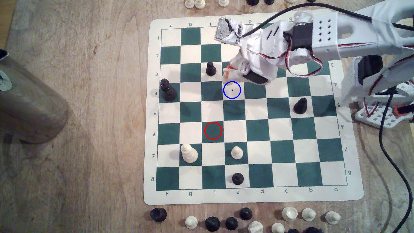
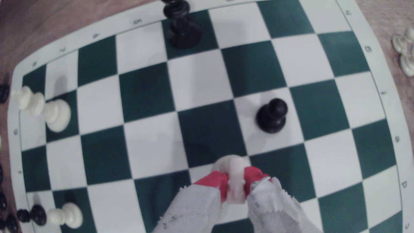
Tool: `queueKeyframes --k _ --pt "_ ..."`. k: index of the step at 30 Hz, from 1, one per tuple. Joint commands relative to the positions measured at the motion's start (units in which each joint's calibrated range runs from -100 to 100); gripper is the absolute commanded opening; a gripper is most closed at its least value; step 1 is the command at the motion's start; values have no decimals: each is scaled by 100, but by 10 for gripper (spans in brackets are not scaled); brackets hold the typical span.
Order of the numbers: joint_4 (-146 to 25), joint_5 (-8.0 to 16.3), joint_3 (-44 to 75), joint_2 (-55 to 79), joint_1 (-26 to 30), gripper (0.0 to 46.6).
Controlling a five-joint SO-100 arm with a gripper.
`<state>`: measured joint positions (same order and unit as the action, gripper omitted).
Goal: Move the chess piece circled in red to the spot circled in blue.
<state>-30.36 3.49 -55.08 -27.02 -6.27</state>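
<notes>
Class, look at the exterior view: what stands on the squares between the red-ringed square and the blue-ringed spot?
Nothing. In the exterior view, the squares between the red-ringed square and the spot are bare.

The chess piece (image 2: 235, 181) looks like smooth cream plastic with a soft sheen, pinched between the gripper (image 2: 235, 182) whose red pads (image 2: 215, 181) look matt and rubbery below fingers wrapped in rough, frayed white tape. The board (image 1: 253, 198) is a thin, smooth matt mat lying on the desk (image 1: 89, 134) of grained, worn wood.
</notes>
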Motion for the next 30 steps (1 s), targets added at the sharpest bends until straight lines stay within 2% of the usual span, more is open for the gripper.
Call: queueKeyframes --k 1,30 --pt "112 34 78 3 99 4" --pt "259 -39 41 673 130 4"
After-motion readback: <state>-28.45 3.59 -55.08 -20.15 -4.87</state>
